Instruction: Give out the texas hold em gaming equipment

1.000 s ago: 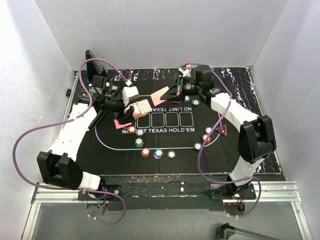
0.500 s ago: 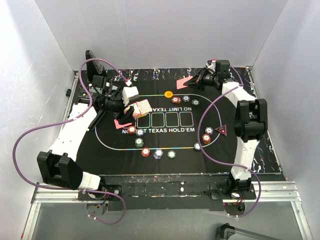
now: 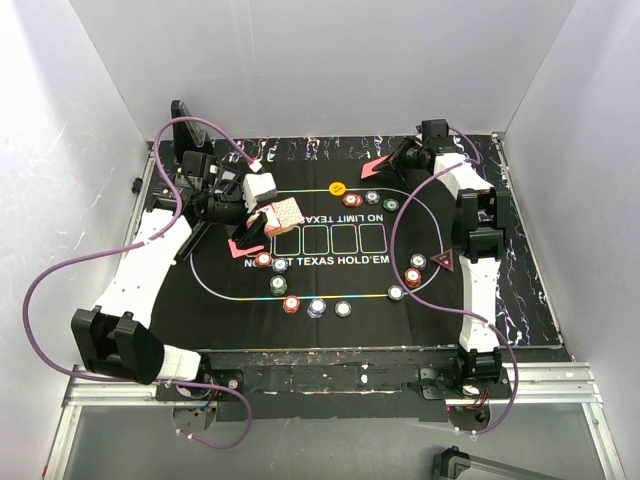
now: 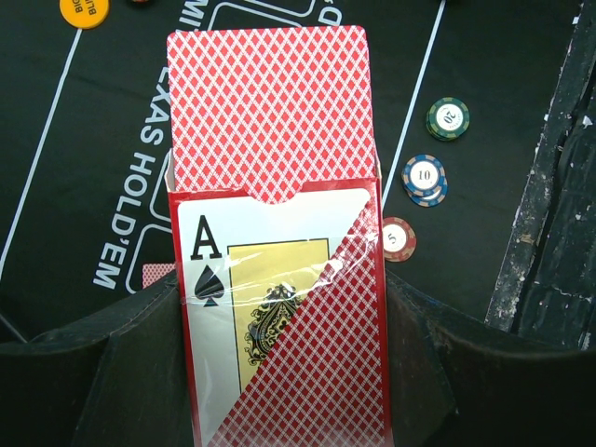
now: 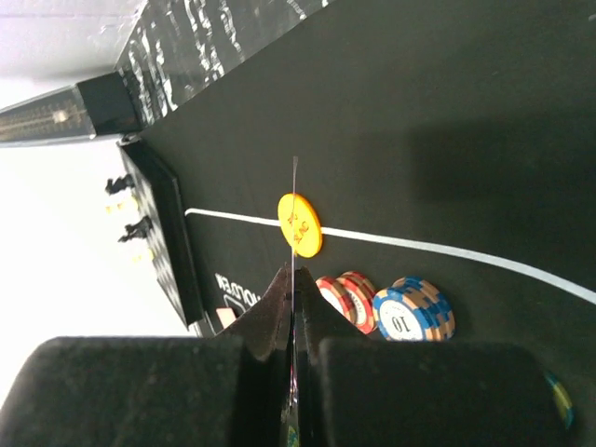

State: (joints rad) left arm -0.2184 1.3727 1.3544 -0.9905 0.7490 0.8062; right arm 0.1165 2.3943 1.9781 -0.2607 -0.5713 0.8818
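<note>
My left gripper (image 3: 262, 222) is shut on a red card box (image 4: 279, 317) with an ace of spades on its front. Red-backed cards (image 4: 265, 112) stick out of its open top, and it is held above the mat's left side. My right gripper (image 3: 398, 157) is shut on one red-backed card (image 3: 378, 163) at the mat's far right edge. In the right wrist view that card (image 5: 293, 214) is edge-on between the fingers, above the yellow disc (image 5: 300, 225). One card (image 3: 240, 247) lies on the mat below the box. Chips (image 3: 316, 307) sit along the oval line.
The black printed mat (image 3: 330, 270) covers the table. A dark-red triangle marker (image 3: 443, 260) lies at its right, next to chips (image 3: 412, 277). Red and blue chips (image 5: 413, 310) lie near the yellow disc (image 3: 338, 187). White walls close in the back and sides.
My right arm has swung from the mat's far middle out to the far right corner, carrying the card. My left gripper and the box have not moved.
</note>
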